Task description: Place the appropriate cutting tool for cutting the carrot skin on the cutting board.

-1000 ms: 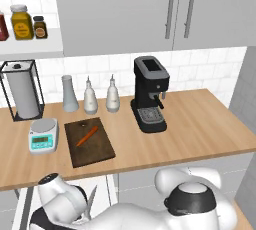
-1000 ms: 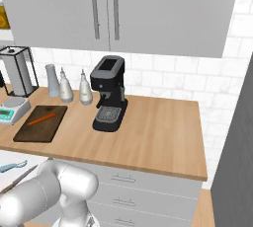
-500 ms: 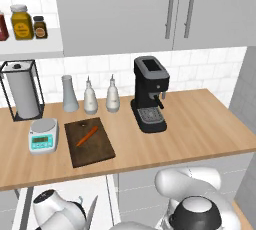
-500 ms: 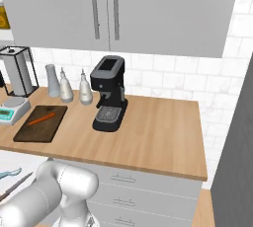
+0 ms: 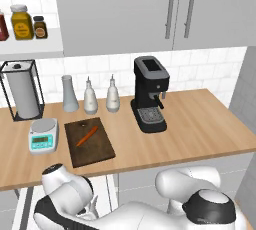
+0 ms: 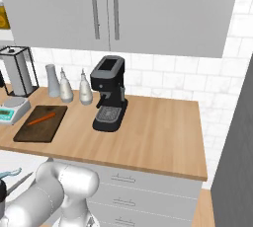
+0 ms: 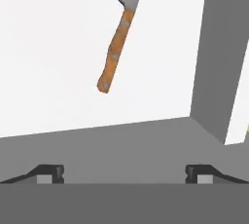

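Carrot [image 5: 87, 136] lying diagonally on the cutting board [image 5: 100, 150] near the counter's [image 5: 200, 129] left end beside the kitchen scale [image 5: 43, 136], peeler [image 6: 10, 174] low at the left edge below the counter front, gripper [image 7: 124, 173] spread wide with nothing between its tips, brown-handled knife [image 7: 115, 55] on a white surface ahead

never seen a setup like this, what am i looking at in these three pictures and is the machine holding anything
It is a rendered kitchen with a white robot arm on a driving base. Two pictures look over the arm from behind, left and right; the third looks along its gripper. On the counter lie a dark cutting board with a carrot on it, a kitchen scale and a coffee machine. The gripper is open and holds nothing; ahead of it lies a brown-handled knife.
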